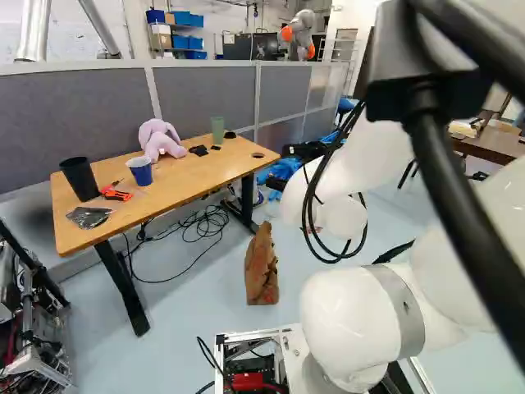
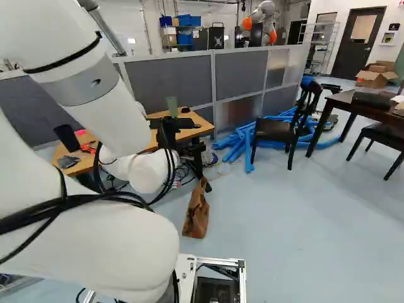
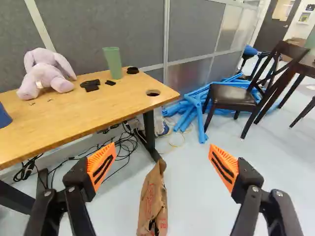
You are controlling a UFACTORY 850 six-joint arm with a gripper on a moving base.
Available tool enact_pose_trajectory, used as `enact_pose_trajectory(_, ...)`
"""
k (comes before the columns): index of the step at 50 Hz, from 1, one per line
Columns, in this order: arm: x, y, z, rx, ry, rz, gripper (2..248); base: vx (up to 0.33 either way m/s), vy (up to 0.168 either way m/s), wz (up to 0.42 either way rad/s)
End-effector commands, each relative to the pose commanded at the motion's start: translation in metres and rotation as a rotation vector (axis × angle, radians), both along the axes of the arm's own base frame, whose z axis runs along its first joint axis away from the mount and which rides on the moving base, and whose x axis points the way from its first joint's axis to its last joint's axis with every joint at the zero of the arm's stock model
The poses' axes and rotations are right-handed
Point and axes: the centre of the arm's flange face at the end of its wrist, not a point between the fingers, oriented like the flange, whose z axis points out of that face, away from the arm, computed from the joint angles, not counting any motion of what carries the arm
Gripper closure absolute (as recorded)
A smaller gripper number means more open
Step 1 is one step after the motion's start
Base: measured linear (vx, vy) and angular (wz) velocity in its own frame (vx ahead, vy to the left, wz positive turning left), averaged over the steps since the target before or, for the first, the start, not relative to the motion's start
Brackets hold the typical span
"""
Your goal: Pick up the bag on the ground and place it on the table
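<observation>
Beyond the arm, the black gripper (image 2: 172,124) shows in the right base view above the floor, near the table's end. Seen from the wrist, the gripper (image 3: 163,163) is open, its orange-padded fingers wide apart with nothing held. A crumpled brown paper bag (image 1: 262,269) stands on the floor beside the table's near leg; in the wrist view the bag (image 3: 153,201) appears below and ahead, in line with the gap between the fingers, untouched. The wooden table (image 1: 193,174) stands left of the bag in the left base view.
On the table are a purple plush toy (image 1: 161,139), green cup (image 1: 217,130), blue cup (image 1: 140,171), black cup (image 1: 79,178) and red tool (image 1: 115,194). Cables (image 3: 129,142) lie under it. Blue tubes (image 2: 243,142) and a dark chair (image 2: 278,130) stand beyond. Another robot (image 2: 262,19) is far back.
</observation>
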Motion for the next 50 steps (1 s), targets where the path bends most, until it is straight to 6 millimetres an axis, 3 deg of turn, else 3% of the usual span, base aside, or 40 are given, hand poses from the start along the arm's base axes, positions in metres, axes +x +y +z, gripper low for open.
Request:
enact_pose_trajectory(21, 0.016, 0.0, 0.002, 0.0, 0.01, 0.0, 3, 0.0, 0.0, 0.0)
enact_pose_trajectory(50, 0.071, -0.003, -0.001, 0.0, 0.105, -0.008, 3, 0.0, 0.0, 0.0)
